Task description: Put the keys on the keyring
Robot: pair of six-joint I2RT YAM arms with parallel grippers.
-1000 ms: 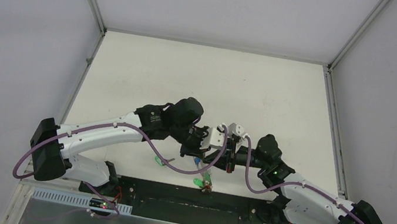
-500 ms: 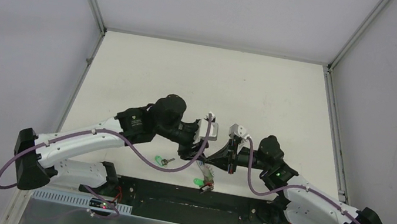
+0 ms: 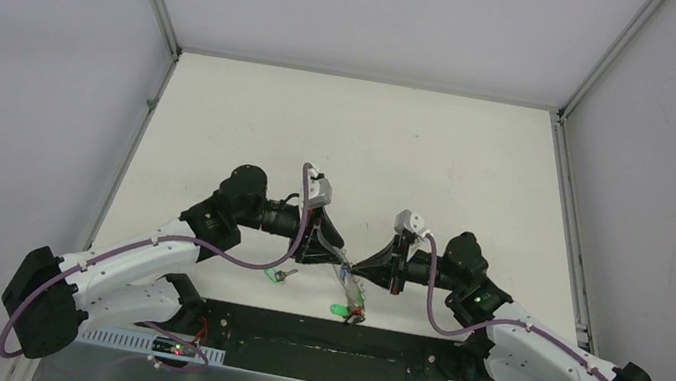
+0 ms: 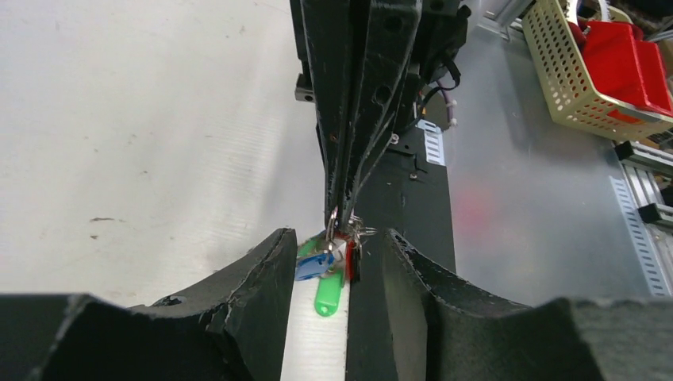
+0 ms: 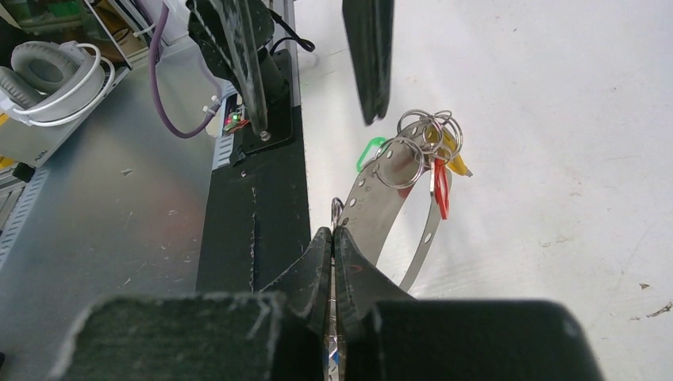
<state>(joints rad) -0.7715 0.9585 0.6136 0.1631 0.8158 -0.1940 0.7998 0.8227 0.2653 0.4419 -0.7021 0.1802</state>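
Pinching keyring (image 5: pixel 373 198), right gripper (image 5: pixel 334 234) clamped tight; left gripper (image 4: pixel 340 240) jaws apart; blue-tagged key (image 4: pixel 313 266) seemingly on keyring.

keyring (image 5: pixel 370 198) — tight in right hand (image 5: pixel 334 232)

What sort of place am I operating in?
Probably a robotics lab cell: plain grey panel walls around a white tabletop, with grey over-ear headphones and a cream perforated basket off to the sides.

Left gripper (image 4: pixel 334 240) just left of keyring (image 5: pixel 370 208), right gripper (image 5: pixel 333 235) touching its right side. Loose key (image 3: pixel 279 274) farther left of keyring, seemingly flat on the table (image 3: pixel 370 155).
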